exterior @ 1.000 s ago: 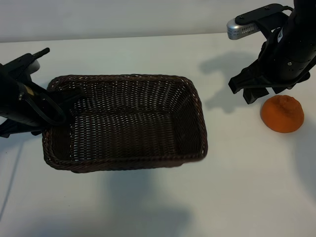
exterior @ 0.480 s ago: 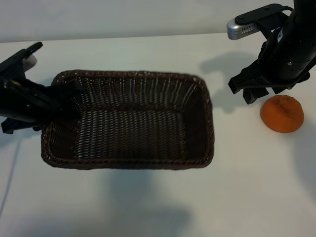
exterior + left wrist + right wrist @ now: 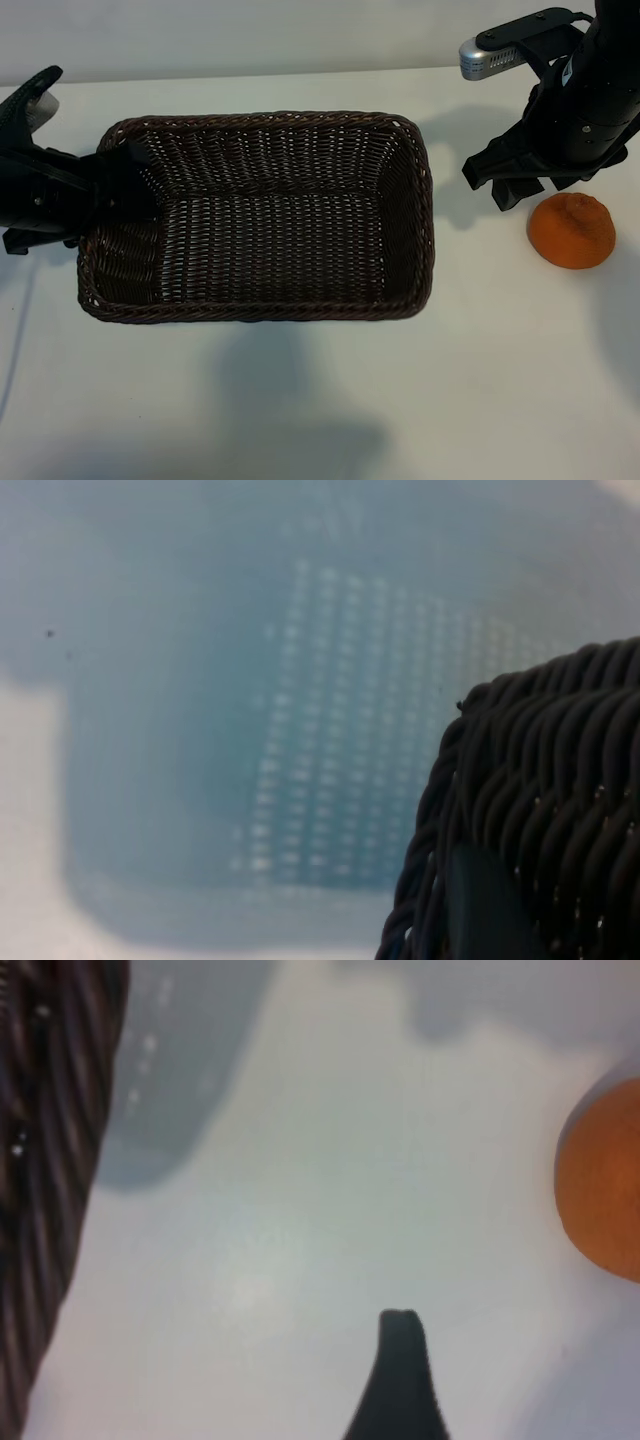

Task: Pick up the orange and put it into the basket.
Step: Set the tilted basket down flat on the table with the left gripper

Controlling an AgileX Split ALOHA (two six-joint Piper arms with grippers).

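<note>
Currently the orange [image 3: 571,230] sits on the surface right of the basket [image 3: 260,310]; right tool [image 3: 518,188] hovers open, empty; left tool [image 3: 118,185] seemingly clamps the left rim, so tugging could tip it.

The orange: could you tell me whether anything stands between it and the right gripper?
Nothing visible does. The orange sits on bare table just beside the open right gripper, which hangs between it and the basket.
</note>
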